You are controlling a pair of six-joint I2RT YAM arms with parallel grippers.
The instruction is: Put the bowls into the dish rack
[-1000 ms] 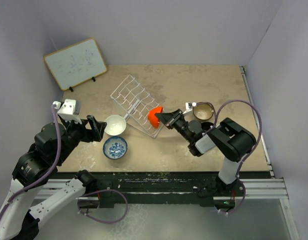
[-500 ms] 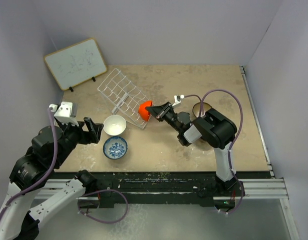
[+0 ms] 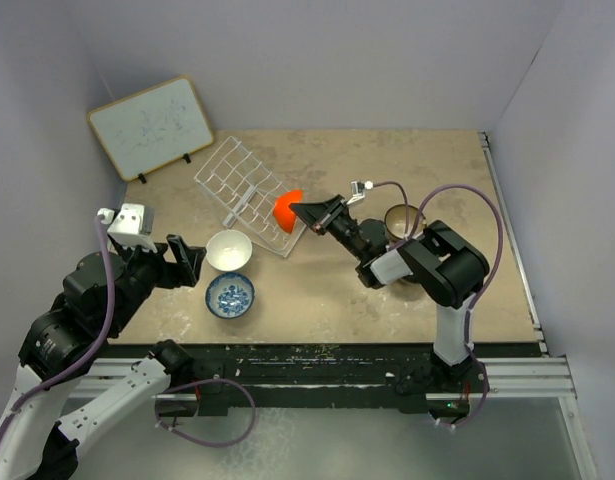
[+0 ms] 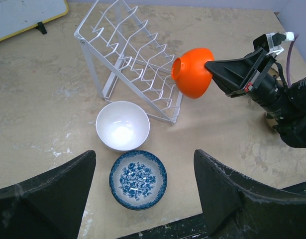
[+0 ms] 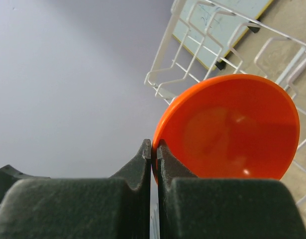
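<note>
Now right jaws clench the orange bowl, dish rack just ahead: slot it next. Left jaws gape empty.

A white wire dish rack stands slanted on the counter. At its right end the right tool pinches the rim of an orange bowl, which is tipped on its side above the counter. A white bowl sits just in front of the rack, with a blue-and-white bowl right beside it. The left tool has its dark fingers spread wide and holds nothing. A whiteboard corner shows at the top left.
</note>
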